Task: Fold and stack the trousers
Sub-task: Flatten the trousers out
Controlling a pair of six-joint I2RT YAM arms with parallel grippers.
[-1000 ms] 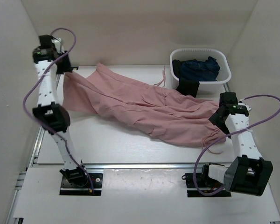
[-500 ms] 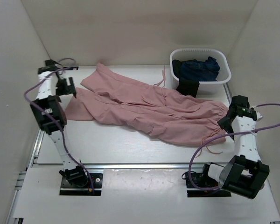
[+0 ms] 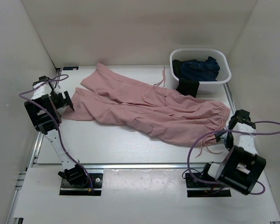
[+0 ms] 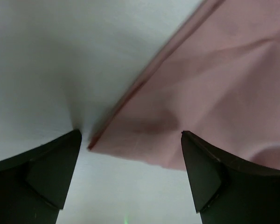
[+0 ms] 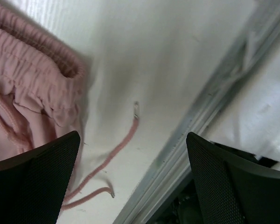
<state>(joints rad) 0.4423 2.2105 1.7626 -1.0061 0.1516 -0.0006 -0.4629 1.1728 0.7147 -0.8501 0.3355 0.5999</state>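
Note:
The dusty-pink trousers point(image 3: 149, 107) lie spread flat across the table, legs pointing left, gathered waist point(image 5: 35, 70) at the right. Their drawstring point(image 5: 119, 147) trails onto the bare table by the waist. My left gripper point(image 3: 67, 100) sits at the left edge of the table beside a leg hem and is open; in the left wrist view the hem corner point(image 4: 144, 140) lies flat between the spread fingers point(image 4: 46, 172), untouched. My right gripper point(image 3: 223, 135) hangs just off the waist, open and holding nothing, with its fingers point(image 5: 42, 168) wide apart over the drawstring ends.
A white tub point(image 3: 200, 70) at the back right holds a dark blue garment point(image 3: 199, 68), and a black cloth point(image 3: 187, 87) hangs over its front. A metal rail point(image 5: 200, 121) runs along the table's right side. White walls enclose the table.
My left gripper has let go of the leg hem, which dropped flat, and pulled back down to the left edge. My right arm drew back toward its base, away from the waist.

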